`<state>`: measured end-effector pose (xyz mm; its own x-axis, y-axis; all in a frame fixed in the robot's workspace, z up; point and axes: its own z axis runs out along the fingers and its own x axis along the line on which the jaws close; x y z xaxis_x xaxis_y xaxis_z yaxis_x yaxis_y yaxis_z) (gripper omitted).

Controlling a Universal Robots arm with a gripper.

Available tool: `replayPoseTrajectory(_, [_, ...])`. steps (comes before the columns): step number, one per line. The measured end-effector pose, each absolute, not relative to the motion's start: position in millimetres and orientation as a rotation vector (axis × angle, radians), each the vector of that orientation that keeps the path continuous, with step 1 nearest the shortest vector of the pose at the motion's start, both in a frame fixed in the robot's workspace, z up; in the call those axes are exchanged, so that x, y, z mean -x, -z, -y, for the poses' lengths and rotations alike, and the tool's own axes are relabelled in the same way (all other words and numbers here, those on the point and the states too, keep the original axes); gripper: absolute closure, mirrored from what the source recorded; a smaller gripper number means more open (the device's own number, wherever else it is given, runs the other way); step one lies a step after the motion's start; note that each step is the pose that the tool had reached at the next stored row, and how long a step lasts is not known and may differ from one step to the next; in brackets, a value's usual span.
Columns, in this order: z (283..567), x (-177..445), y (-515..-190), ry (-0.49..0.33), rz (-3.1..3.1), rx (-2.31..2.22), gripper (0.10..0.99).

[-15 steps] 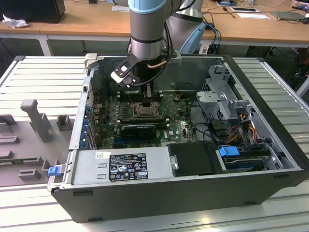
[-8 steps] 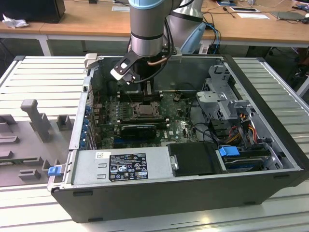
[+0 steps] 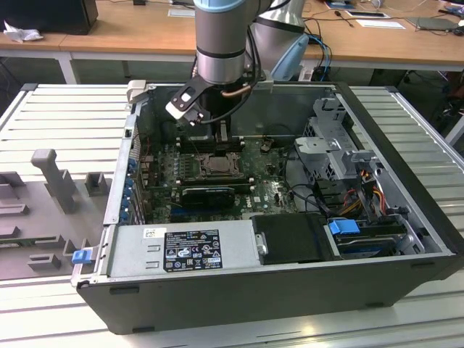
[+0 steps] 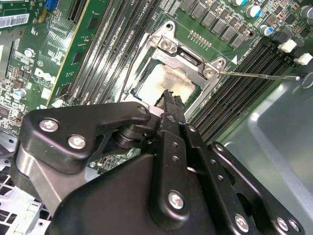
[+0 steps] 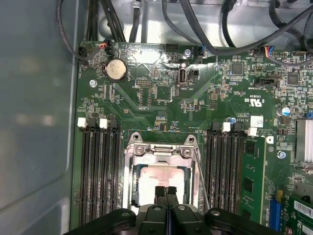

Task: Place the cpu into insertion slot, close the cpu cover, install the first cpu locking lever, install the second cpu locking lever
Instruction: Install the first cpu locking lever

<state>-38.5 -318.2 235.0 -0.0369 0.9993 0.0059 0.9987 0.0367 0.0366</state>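
The cpu [image 5: 161,177] lies in the insertion slot [image 5: 131,169], its pale silver top [image 4: 164,81] partly smeared. The cpu cover [image 5: 160,151] lies flat on the socket, and the chip shows through its window. A thin wire locking lever [image 4: 259,76] sticks out sideways from the socket corner; in the first wrist view the lever [image 5: 201,178] runs along one side of the cover. My gripper [image 5: 166,190] is shut with nothing between its fingers. Its tips [image 4: 170,95] hover just over the chip's edge. In the exterior view the gripper [image 3: 222,145] hangs over the socket [image 3: 216,165].
Long black memory slots [image 5: 100,171] flank the socket on both sides. Grey case walls [image 4: 274,132] stand close by. A power supply [image 3: 181,250], a drive cage [image 3: 337,138] and cable bundles [image 3: 359,199] fill the case. Grey fixtures [image 3: 47,170] sit at the exterior view's left.
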Motion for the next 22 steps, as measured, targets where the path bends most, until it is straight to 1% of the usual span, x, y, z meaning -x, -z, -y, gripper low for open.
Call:
replayPoseTrajectory(8, [318.3,38.5,-237.8,-0.047,-2.246,-2.165,0.980])
replayPoseTrajectory(22, [318.2,38.5,-256.5,-0.048,-2.260,-2.152,0.980])
